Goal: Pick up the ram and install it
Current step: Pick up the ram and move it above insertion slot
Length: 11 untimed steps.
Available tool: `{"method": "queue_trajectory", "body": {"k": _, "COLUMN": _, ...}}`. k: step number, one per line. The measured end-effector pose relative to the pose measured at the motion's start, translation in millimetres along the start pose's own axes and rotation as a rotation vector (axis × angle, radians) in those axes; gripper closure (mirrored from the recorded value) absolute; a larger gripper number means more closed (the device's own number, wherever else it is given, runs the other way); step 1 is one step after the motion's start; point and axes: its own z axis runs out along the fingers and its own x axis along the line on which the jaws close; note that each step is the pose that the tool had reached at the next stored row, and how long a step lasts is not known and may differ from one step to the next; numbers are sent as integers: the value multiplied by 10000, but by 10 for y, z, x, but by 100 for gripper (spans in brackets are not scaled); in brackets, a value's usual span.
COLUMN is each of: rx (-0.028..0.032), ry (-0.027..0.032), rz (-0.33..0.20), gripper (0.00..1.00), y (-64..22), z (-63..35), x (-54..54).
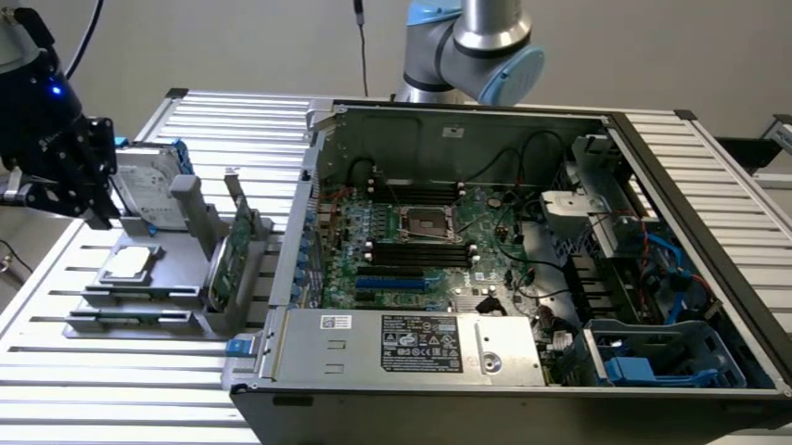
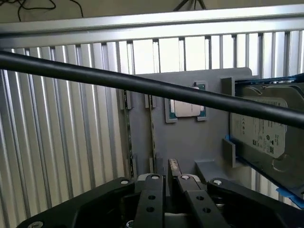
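Claw over slatted desk, jaws narrowly apart. Ram, probably, edge-on in grey fixture; black cable crosses it. Hard drive cut off.

Labels on the power supply and hard drive (print illegible).

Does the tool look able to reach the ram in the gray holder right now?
Probably yes. The ram lies on edge in the gray holder with nothing over it, and the tool hangs close by, beside the hard drive. The upright green card stands clear, to the exterior view's right.
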Motion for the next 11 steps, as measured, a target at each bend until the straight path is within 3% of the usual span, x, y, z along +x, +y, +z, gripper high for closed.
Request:
{"method": "queue_trajectory", "body": {"k": 3, "rx": 2, "ry": -3, "rz": -87, "gripper": 70, "y": 27, "z": 13, "x": 33}}
{"method": "queue_trajectory", "body": {"k": 5, "rx": 3, "ry": -4, "rz": -114, "gripper": 58, "y": 34, "z": 30, "x": 66}}
{"method": "queue_trajectory", "body": {"k": 11, "rx": 13, "ry": -5, "rz": -125, "gripper": 58, "y": 37, "z": 122, "x": 155}}
